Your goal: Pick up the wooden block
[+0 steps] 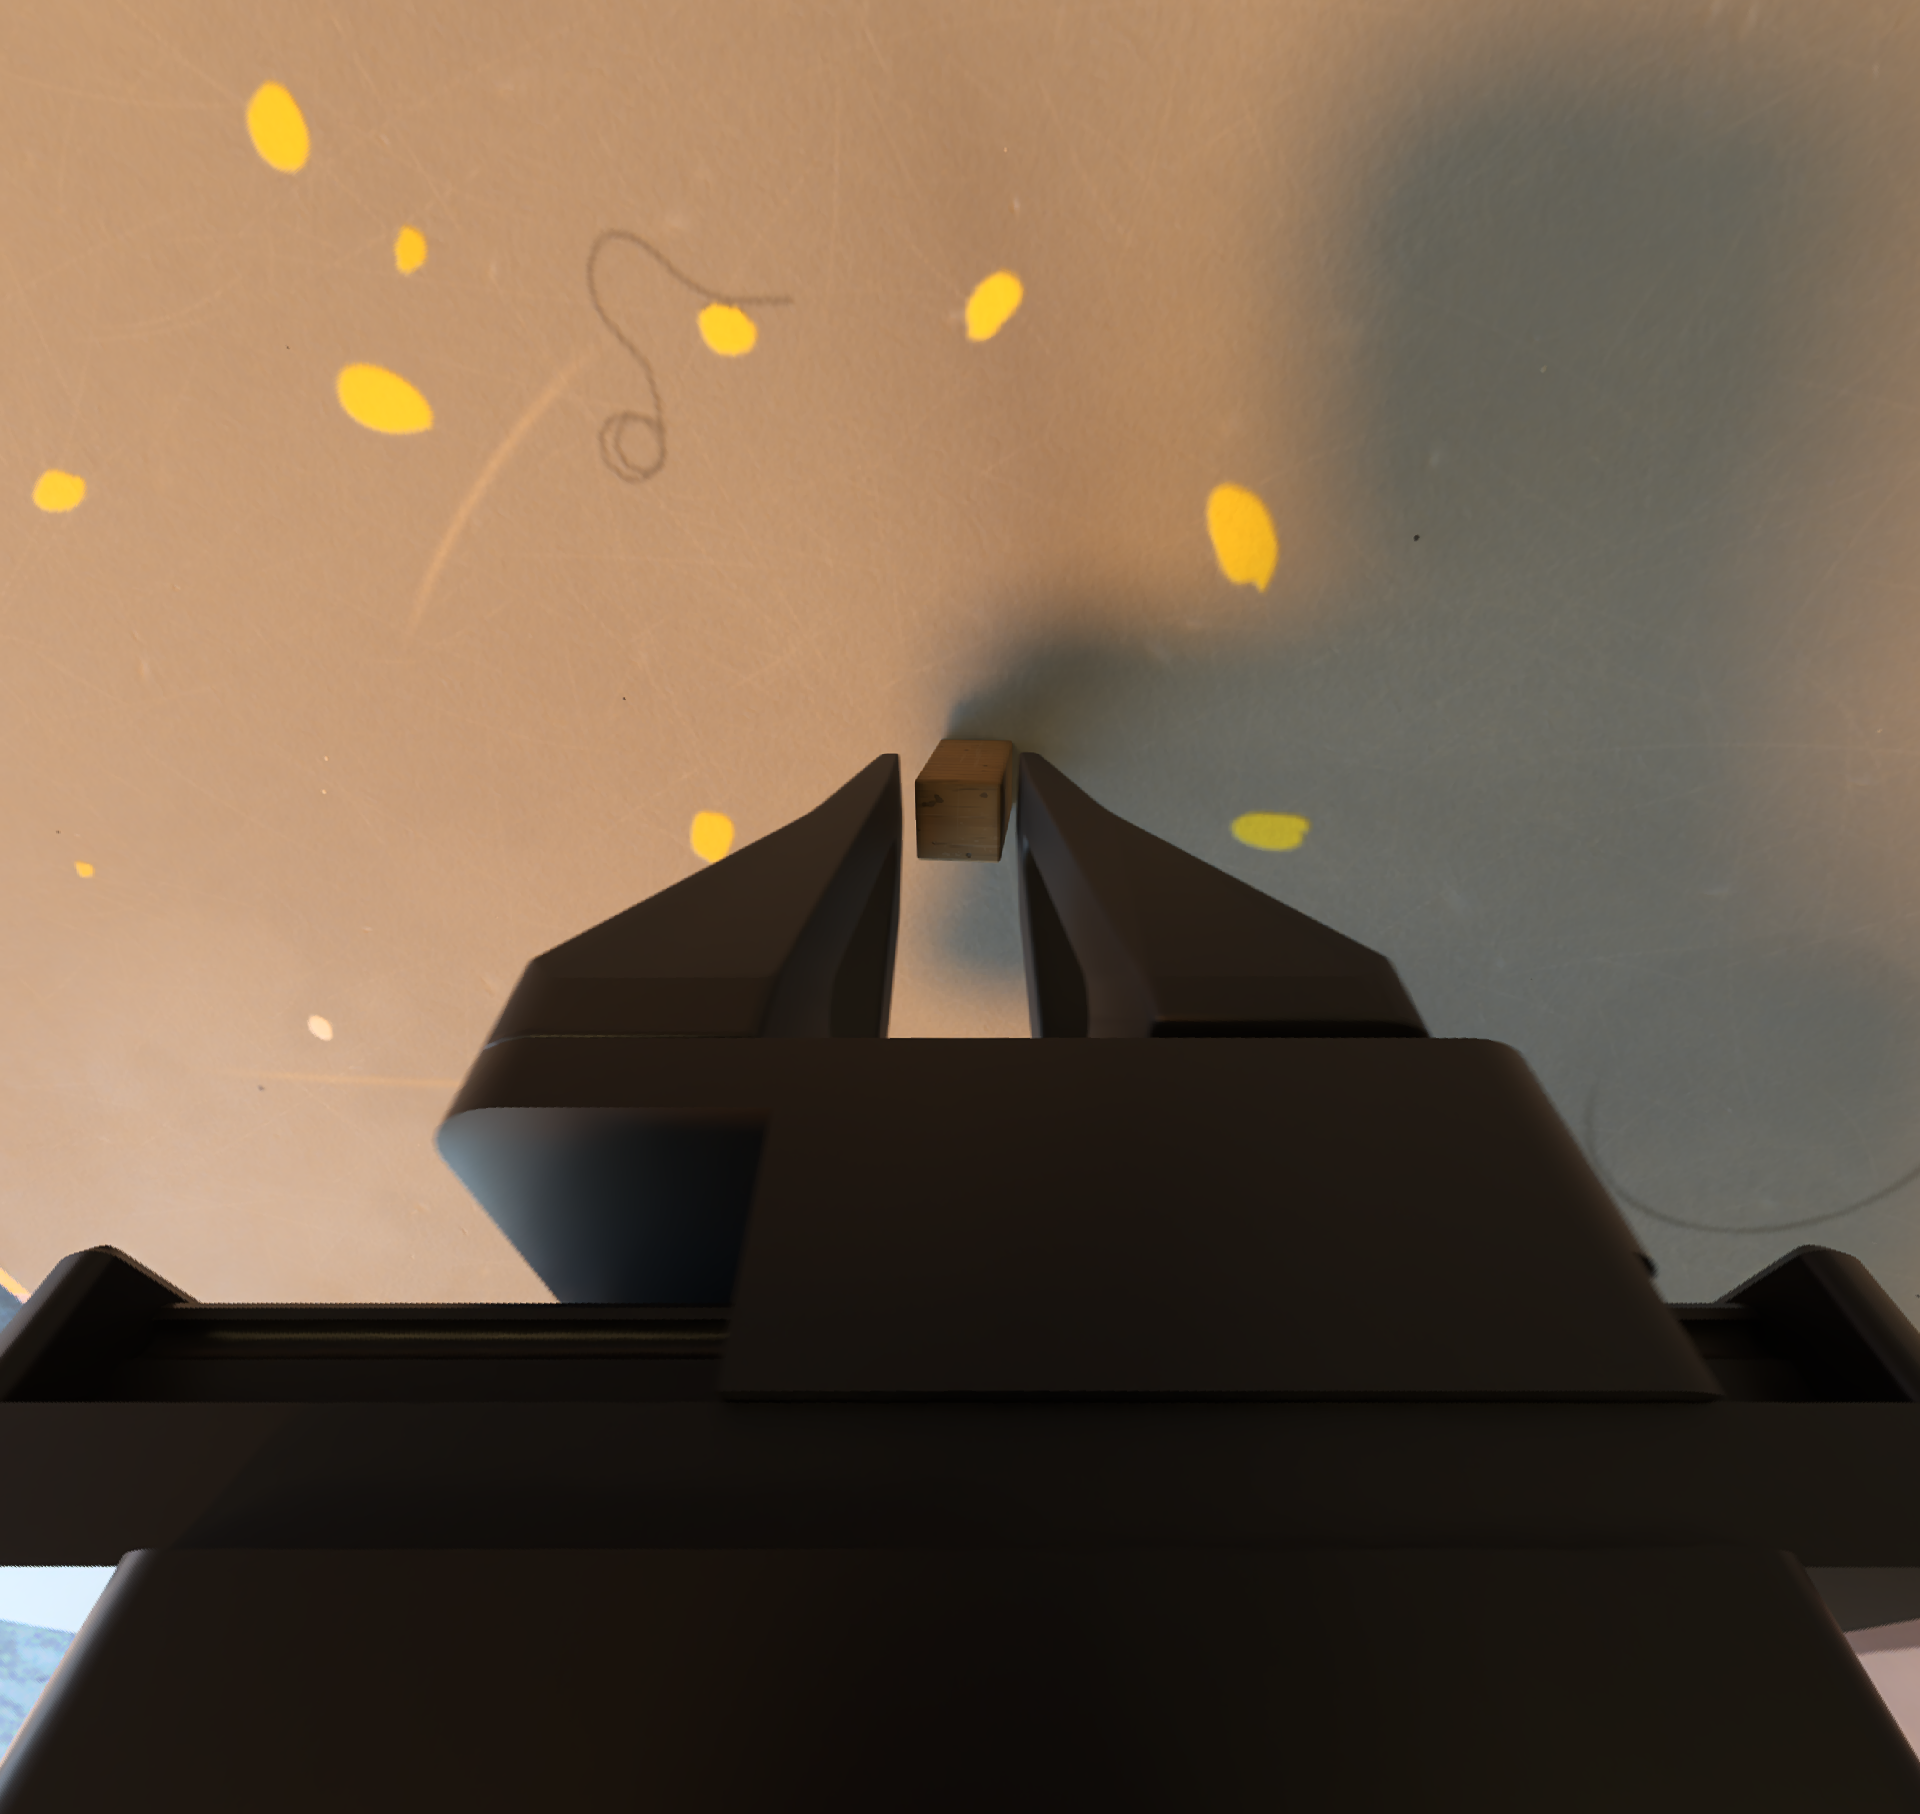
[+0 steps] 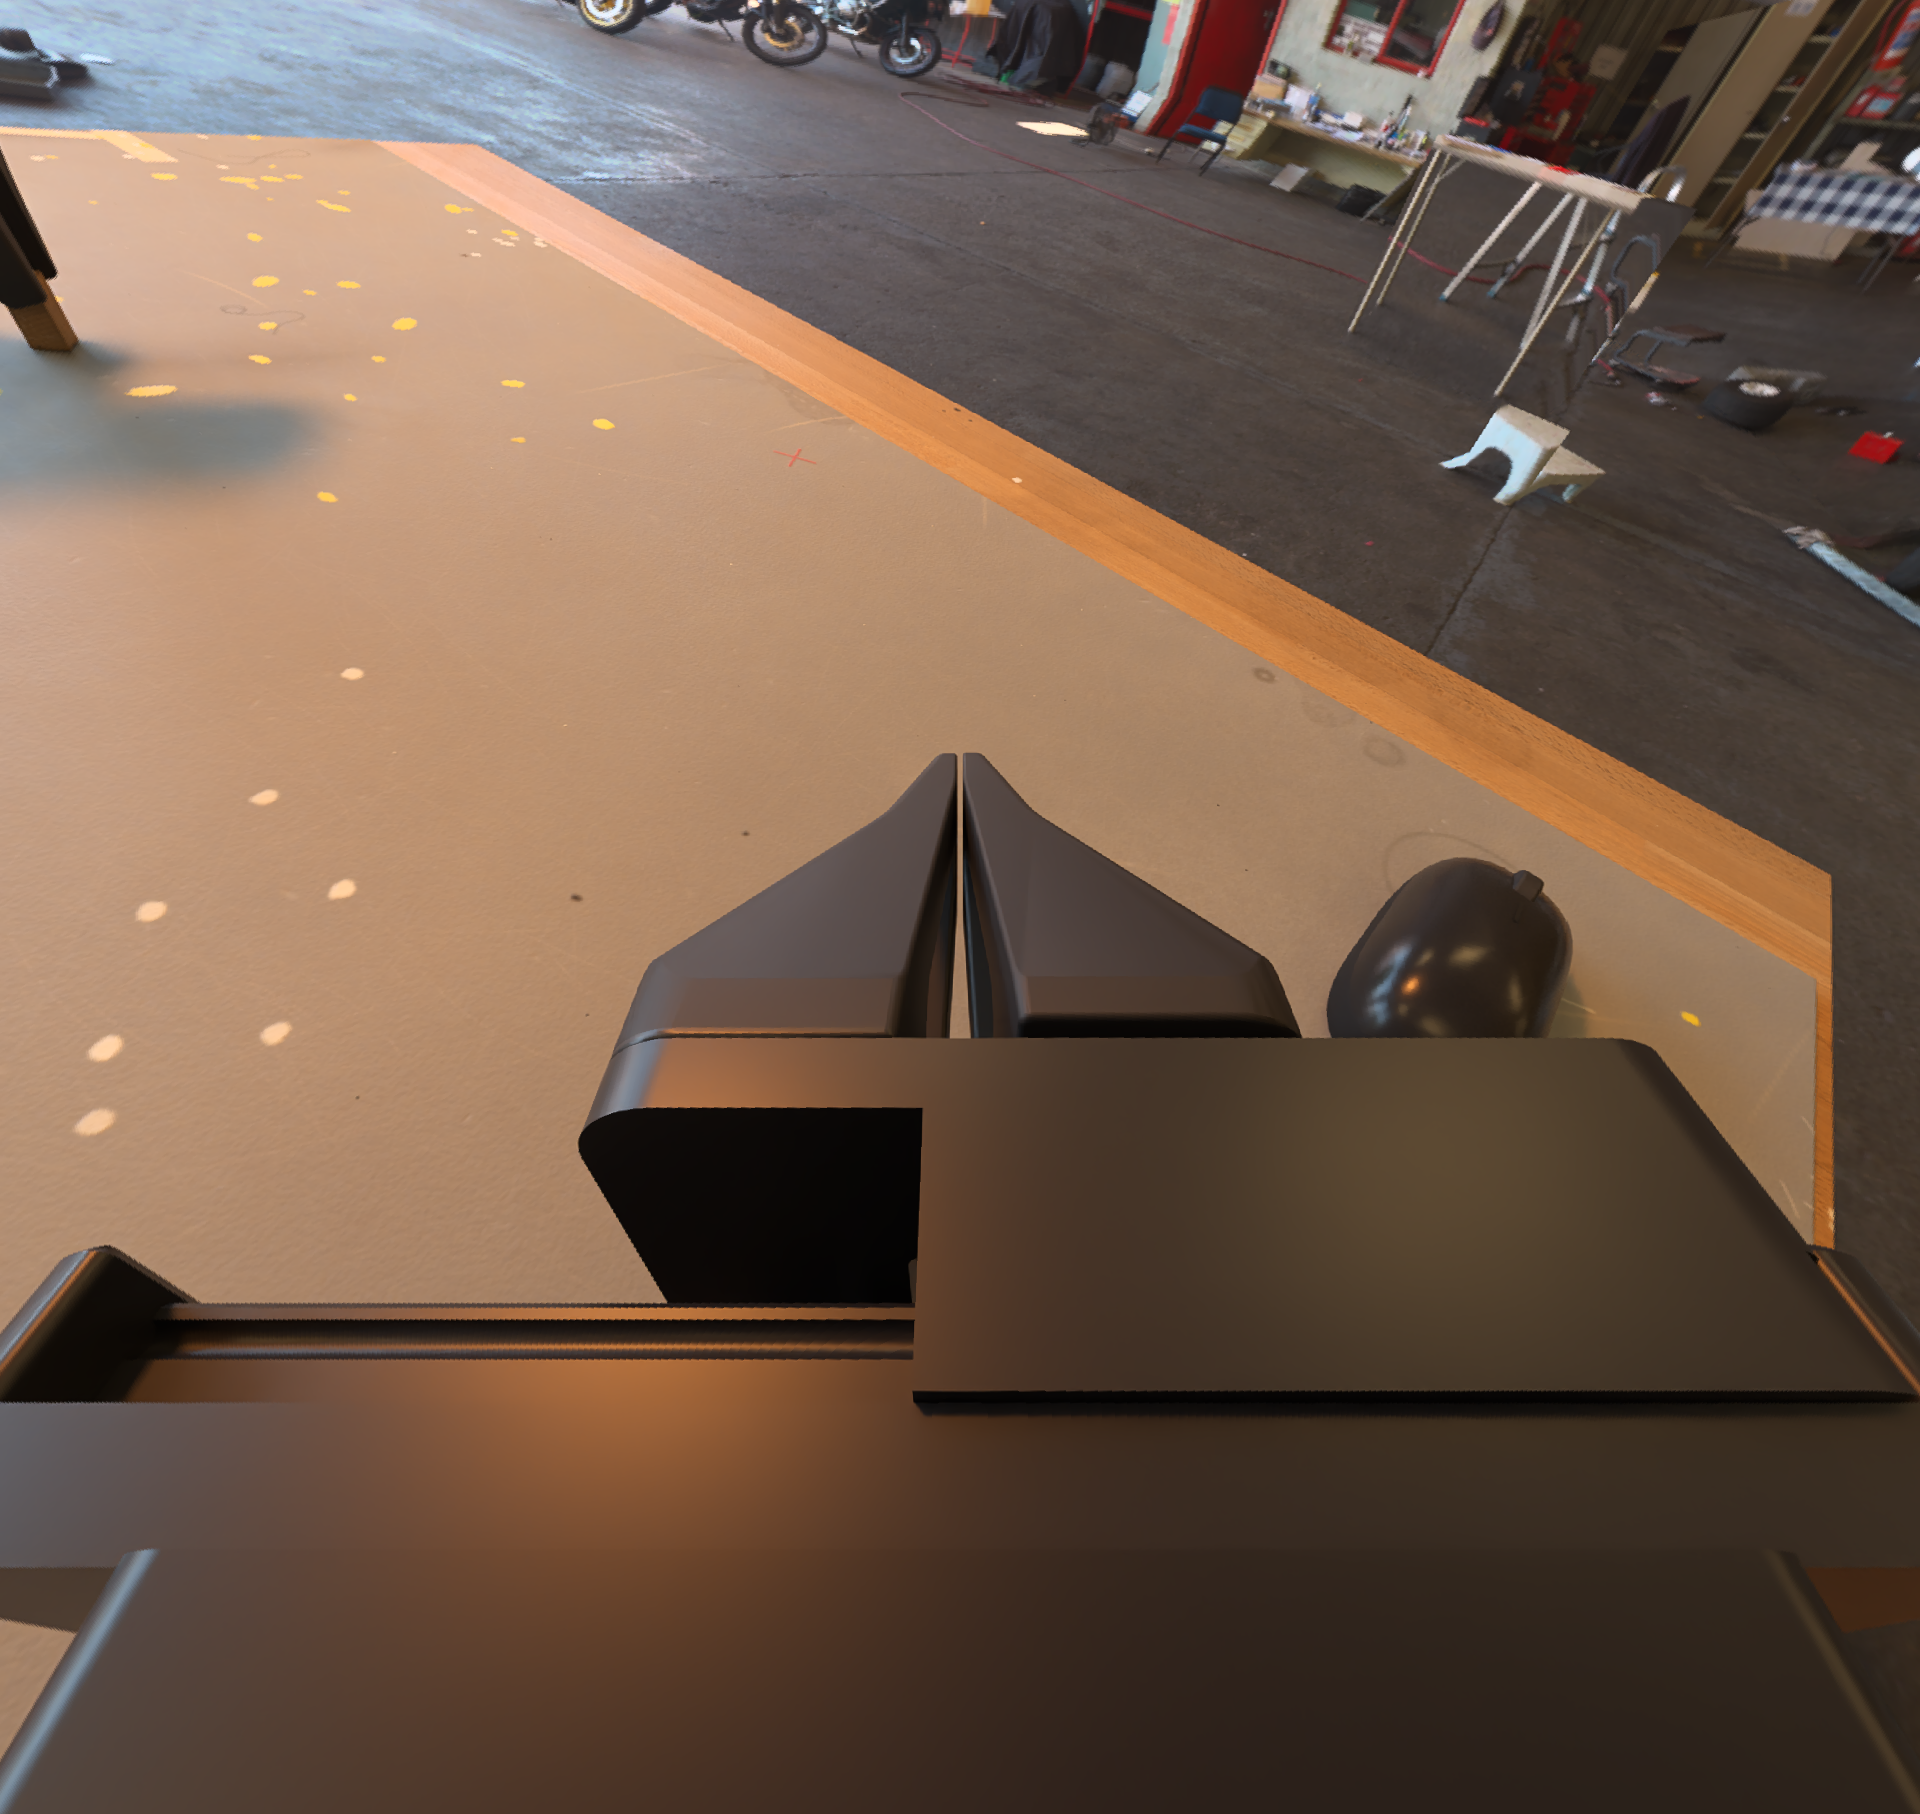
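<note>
Block: the wooden block (image 1: 962,800) sits between the tips of our left claw (image 1: 959,808), a thin gap showing on each side.
Left claw: partly open, straddling the block, not yet gripping as far as we can judge.
Height: in our right wrist view the block (image 2: 47,322) looks just above the table (image 2: 623,621), though that edge of the view is poor.
Right claw: our right claw (image 2: 959,777) is closed on nothing, well apart from the block.
Nearer arm: left.
Other: a dark mouse (image 2: 1455,954) beside the right claw.

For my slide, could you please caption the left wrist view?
Left tool straddling the wooden block above the yellow-spotted table.
</note>
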`<state>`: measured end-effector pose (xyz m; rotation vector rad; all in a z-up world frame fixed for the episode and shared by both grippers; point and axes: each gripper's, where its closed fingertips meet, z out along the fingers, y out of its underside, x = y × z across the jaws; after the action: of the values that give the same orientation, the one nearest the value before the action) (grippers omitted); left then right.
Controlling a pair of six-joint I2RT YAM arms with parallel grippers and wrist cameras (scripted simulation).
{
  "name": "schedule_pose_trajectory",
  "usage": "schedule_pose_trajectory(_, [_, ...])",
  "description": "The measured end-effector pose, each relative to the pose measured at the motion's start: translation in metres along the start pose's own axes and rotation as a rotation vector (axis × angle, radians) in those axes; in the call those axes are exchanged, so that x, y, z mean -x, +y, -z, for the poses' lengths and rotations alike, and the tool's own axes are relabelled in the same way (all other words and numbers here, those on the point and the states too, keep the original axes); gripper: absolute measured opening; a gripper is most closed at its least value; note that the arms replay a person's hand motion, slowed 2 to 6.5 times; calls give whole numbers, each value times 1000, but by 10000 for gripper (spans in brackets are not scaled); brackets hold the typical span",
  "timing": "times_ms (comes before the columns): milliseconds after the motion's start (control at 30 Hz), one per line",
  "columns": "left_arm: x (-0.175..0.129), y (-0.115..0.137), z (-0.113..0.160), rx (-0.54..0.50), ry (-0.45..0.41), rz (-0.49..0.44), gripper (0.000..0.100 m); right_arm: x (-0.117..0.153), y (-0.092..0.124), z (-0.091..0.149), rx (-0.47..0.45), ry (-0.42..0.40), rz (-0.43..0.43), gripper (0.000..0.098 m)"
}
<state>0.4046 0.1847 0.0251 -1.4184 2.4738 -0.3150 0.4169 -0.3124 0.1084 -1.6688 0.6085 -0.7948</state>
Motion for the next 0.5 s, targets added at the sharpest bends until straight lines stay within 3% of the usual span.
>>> schedule_pose_trajectory(67, [0, -1, 0, -4, -1, 1, 134, 0, 0, 0, 0, -2, 3, 9])
schedule_pose_trajectory(500, [2, -6, 16, -85, -20, 2, 137, 1, -2, 0, -4, -4, 17, 9])
